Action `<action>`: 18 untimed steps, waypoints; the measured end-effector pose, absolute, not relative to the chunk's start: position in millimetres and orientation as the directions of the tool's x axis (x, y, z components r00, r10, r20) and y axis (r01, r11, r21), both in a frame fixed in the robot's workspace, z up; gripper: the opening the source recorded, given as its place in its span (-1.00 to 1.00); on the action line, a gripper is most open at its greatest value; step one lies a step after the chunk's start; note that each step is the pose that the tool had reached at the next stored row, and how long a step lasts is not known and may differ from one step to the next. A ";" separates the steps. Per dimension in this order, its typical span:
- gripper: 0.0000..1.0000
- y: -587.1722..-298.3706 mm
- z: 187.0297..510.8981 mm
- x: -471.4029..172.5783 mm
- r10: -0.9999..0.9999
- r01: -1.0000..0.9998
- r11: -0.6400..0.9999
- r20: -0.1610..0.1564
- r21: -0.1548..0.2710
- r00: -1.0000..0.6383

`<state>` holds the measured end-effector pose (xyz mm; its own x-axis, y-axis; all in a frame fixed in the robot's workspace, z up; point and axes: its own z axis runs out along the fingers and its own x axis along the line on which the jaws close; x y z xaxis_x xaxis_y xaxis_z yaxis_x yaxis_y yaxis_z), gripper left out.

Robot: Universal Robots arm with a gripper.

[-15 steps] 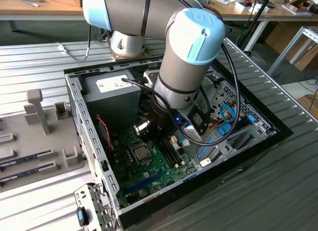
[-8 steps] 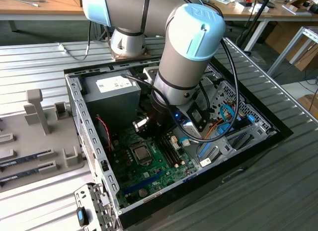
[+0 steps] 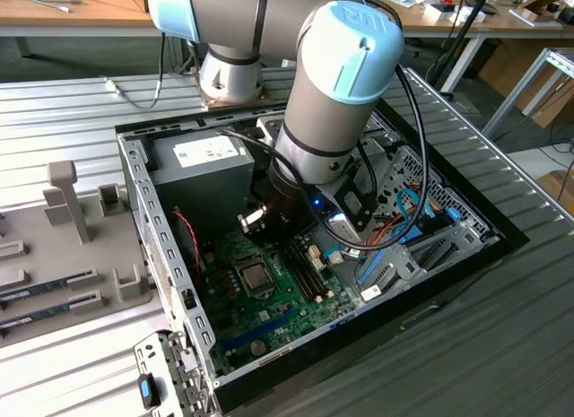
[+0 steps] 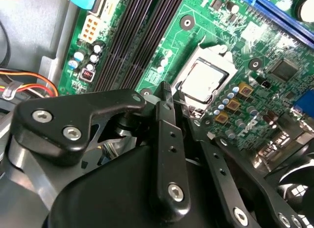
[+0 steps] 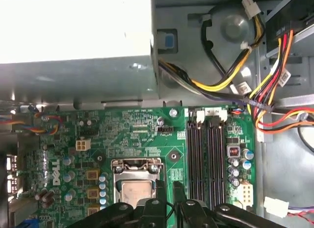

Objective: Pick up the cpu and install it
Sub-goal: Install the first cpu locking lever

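Note:
The cpu (image 3: 254, 278) is a small silvery square lying flat in its socket on the green board (image 3: 273, 314), inside the open computer case. It shows in both wrist views (image 4: 203, 81) (image 5: 136, 192). My gripper (image 5: 169, 189) hangs just above the board beside the socket, on the side towards the black memory slots (image 5: 206, 159). Its two black fingers (image 4: 167, 135) stand close together with nothing between them. The socket's metal frame (image 5: 137, 165) lies closed around the chip.
A grey power-supply box (image 3: 202, 161) fills the case's far corner. Bundled coloured cables (image 5: 274, 90) run along the drive side. Case walls (image 3: 148, 229) ring the board. On the exterior view's left, a grey holder (image 3: 54, 291) carries memory sticks.

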<state>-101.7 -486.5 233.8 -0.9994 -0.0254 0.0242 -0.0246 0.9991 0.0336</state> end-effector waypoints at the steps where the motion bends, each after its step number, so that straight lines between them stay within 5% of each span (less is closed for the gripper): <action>1: -0.64 -485.6 233.9 -101.8 -0.025 -0.024 0.999 0.024 0.037 -0.999; 18: -0.64 -467.9 233.8 -101.8 -0.026 -0.024 0.998 0.023 0.061 -0.999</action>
